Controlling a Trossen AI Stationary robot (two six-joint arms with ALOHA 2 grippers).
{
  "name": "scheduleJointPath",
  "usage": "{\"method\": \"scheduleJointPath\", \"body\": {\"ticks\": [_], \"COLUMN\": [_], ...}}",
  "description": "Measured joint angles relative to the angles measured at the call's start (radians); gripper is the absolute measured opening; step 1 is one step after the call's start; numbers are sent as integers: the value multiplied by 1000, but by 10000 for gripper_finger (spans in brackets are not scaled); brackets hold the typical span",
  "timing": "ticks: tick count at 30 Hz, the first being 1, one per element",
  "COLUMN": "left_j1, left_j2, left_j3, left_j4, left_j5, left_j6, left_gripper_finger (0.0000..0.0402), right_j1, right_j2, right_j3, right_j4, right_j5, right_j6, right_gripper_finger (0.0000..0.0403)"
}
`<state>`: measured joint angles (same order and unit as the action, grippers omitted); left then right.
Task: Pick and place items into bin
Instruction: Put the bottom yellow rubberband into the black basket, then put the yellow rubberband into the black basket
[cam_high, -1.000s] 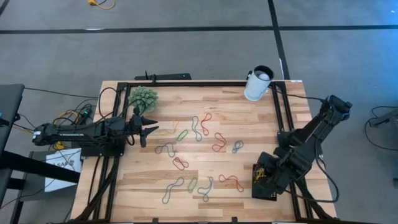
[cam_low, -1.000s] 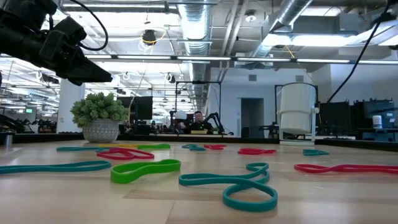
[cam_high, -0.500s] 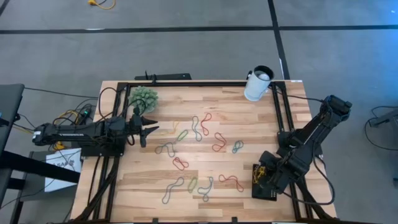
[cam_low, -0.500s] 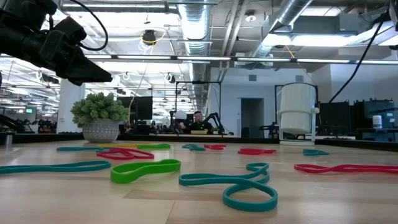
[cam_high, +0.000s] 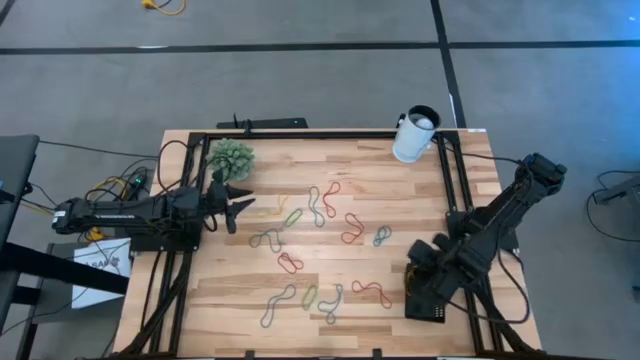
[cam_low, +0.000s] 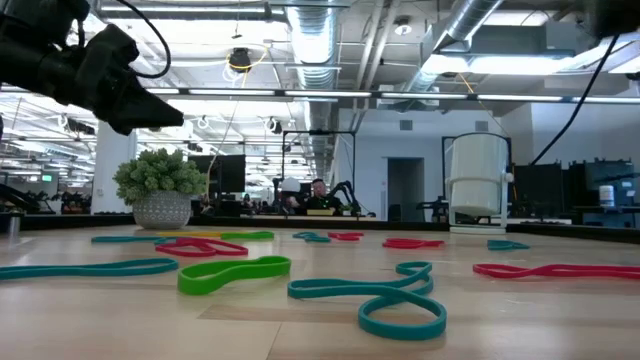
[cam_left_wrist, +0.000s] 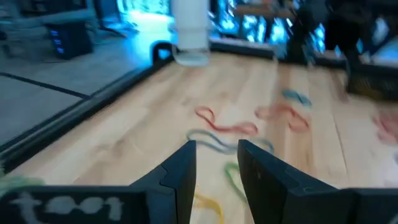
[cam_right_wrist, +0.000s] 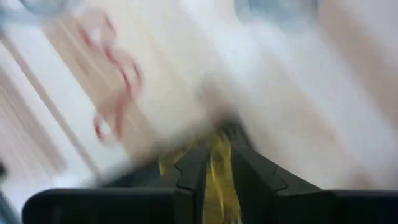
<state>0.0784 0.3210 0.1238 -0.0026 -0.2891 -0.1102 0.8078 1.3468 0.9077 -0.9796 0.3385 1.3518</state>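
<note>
Left arm waits at the table's left side, right gripper over the bin with a yellow band.

The left gripper (cam_high: 240, 207) hovers beside the green spiky ball (cam_high: 231, 156), fingers slightly apart and empty. Many rubber-band loops (cam_high: 318, 203) lie spread over the table (cam_high: 400, 200) middle. At the right, the right gripper (cam_right_wrist: 214, 165) is opening to release a yellow band (cam_right_wrist: 219, 168) above the black bin (cam_high: 425, 300).

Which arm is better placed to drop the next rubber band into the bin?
Probably the right. The right gripper is opening to release a yellow rubber band and hovers over the black bin at the table's right edge. The left gripper sits far across the table.
</note>
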Motion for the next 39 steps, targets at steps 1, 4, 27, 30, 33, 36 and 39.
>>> {"method": "scheduleJointPath", "body": {"ticks": [1, 4, 27, 30, 33, 36, 39], "left_j1": [0, 0, 101, 120, 130, 130, 122], "left_j2": [0, 0, 626, 737, 828, 903, 964], "left_j3": [0, 0, 415, 417, 417, 417, 417], "left_j4": [20, 85, -158, -158, -153, -151, -149], "left_j5": [-23, -78, 25, 161, 188, 169, 181], "left_j6": [-10, -11, 187, 204, 189, 164, 154], "left_gripper_finger": [109, 109, 109, 109, 109, 109, 109], "right_j1": [-22, -92, -695, -736, -738, -737, -724], "right_j2": [0, 0, -310, -373, -385, -352, -292], "right_j3": [0, 0, 216, 99, -81, -250, -361], "right_j4": [31, 135, 410, 516, 708, 963, 1153], "right_j5": [53, 214, 92, -67, -158, -164, -153], "right_j6": [-72, -313, -1353, -1271, -1278, -1251, -1221], "right_gripper_finger": [68, 68, 65, 65, 65, 65, 65]}}
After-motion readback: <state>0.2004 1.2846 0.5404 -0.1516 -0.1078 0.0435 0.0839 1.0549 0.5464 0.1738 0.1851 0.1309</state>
